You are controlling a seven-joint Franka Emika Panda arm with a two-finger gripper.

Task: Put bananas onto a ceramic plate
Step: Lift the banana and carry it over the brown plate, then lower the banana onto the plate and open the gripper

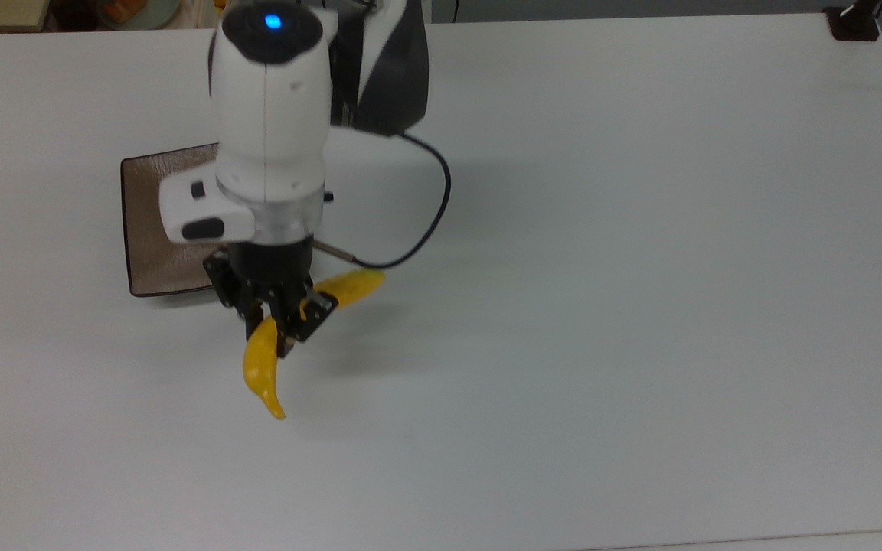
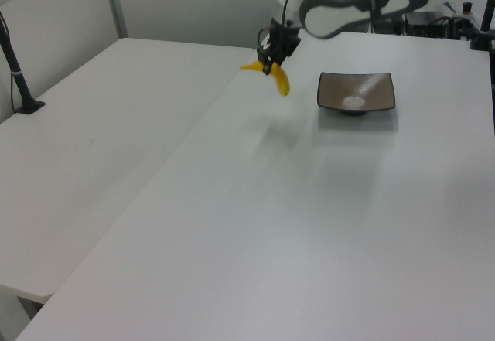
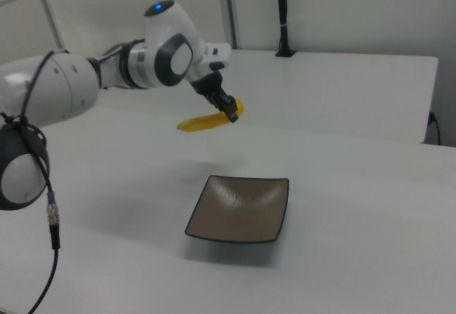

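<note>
The yellow banana (image 1: 259,367) hangs in the air above the white table, gripped near its middle by my gripper (image 1: 282,317), which is shut on it. In the left view the banana (image 2: 279,80) sits under the gripper (image 2: 270,57), well above the tabletop. In the right view the banana (image 3: 206,122) lies roughly level in the gripper (image 3: 229,111). The square brown ceramic plate (image 1: 144,229) rests on the table, partly hidden by the arm in the top view. It lies bare in the left view (image 2: 356,92) and in the right view (image 3: 242,207).
The white table (image 1: 640,268) stretches wide on the top view's right. A black cable (image 1: 433,207) loops off the wrist. A dark post base (image 2: 27,105) stands at the left view's left edge, and a black clamp (image 1: 853,21) sits at the top view's top right corner.
</note>
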